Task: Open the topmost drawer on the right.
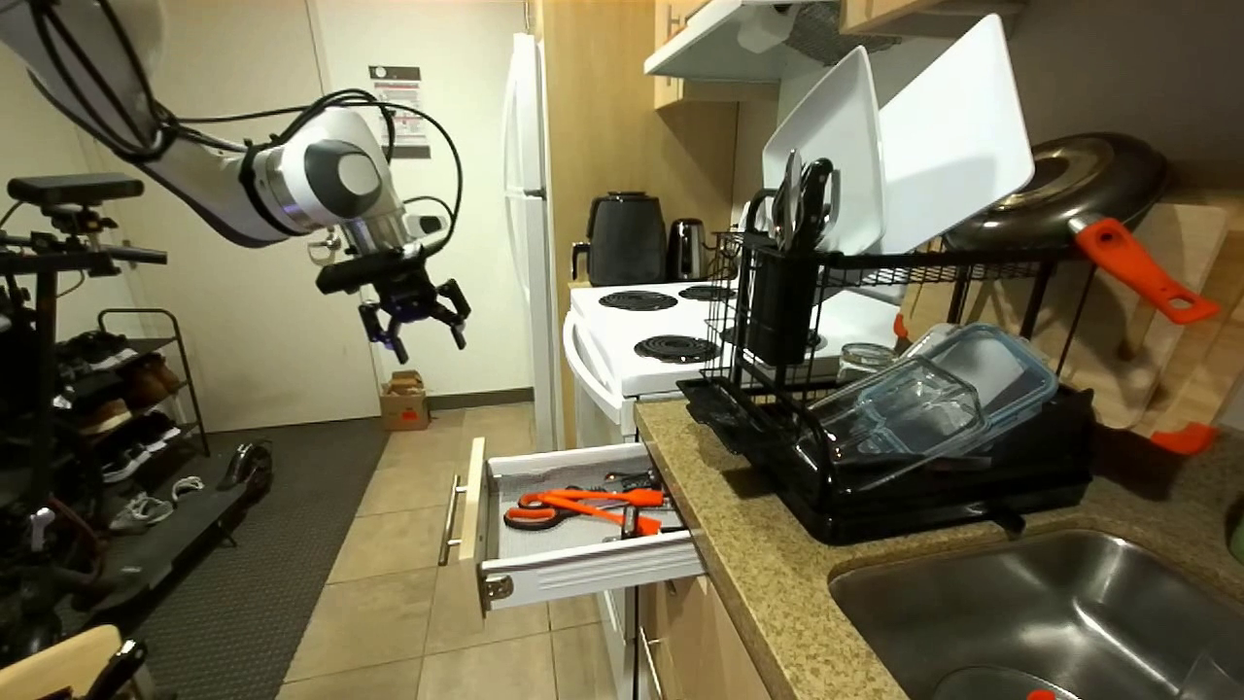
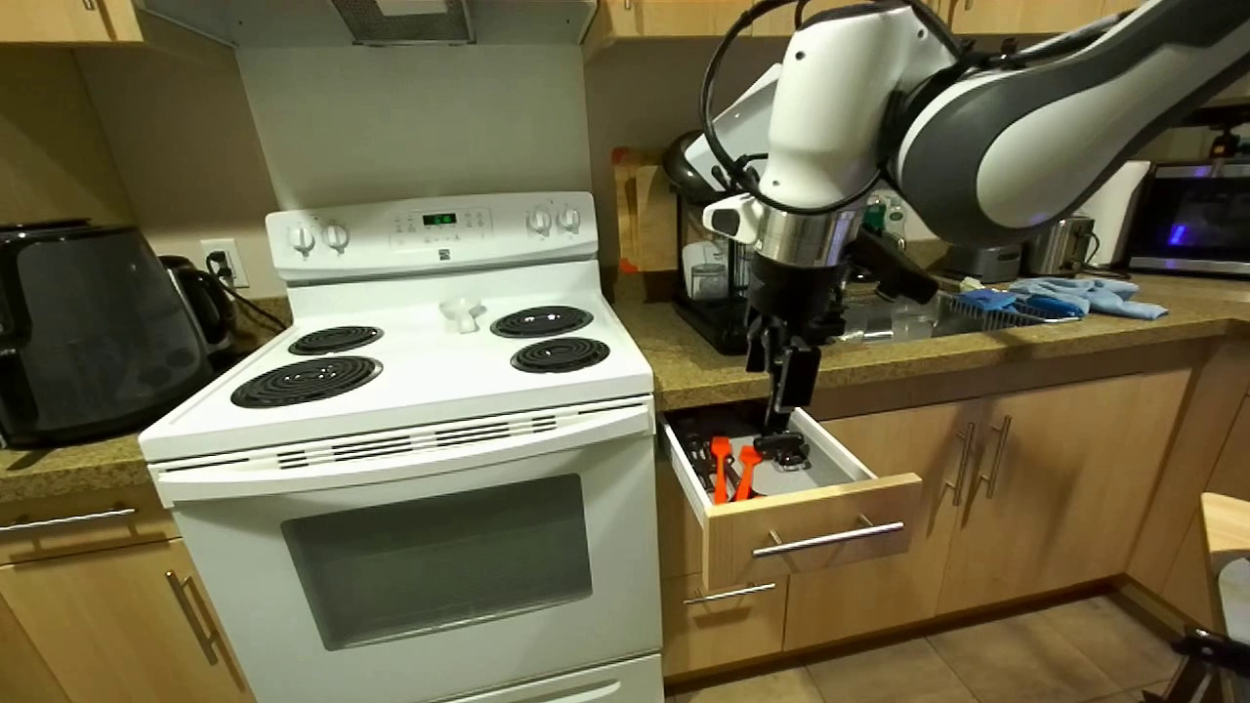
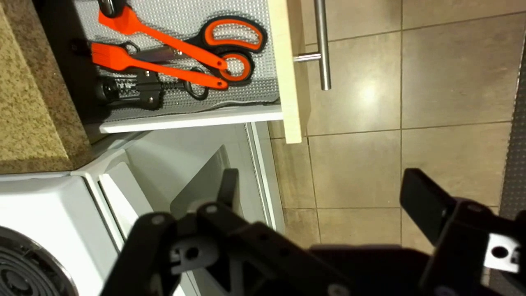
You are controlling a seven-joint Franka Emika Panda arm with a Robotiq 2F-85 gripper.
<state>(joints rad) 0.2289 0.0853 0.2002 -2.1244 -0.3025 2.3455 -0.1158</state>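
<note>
The topmost wooden drawer right of the stove stands pulled out, showing its front panel (image 1: 473, 525) and its front panel (image 2: 732, 552) in the exterior views. Its metal bar handle (image 1: 452, 520) also shows in an exterior view (image 2: 828, 540) and the wrist view (image 3: 322, 45). My gripper (image 1: 430, 344) is open and empty, above the drawer's height and apart from the handle. It hangs in front of the counter in an exterior view (image 2: 781, 410). In the wrist view the jaws (image 3: 320, 176) are wide apart, with floor tiles and the oven front beyond them.
Inside the drawer lie scissors (image 3: 236, 35), an orange brush (image 3: 156, 68) and a corkscrew (image 3: 150, 88). The white stove (image 2: 420, 439) adjoins it. A dish rack (image 1: 748, 408) and sink (image 1: 1069, 603) are on the counter (image 1: 719, 544). A lower drawer handle (image 2: 730, 593) shows below.
</note>
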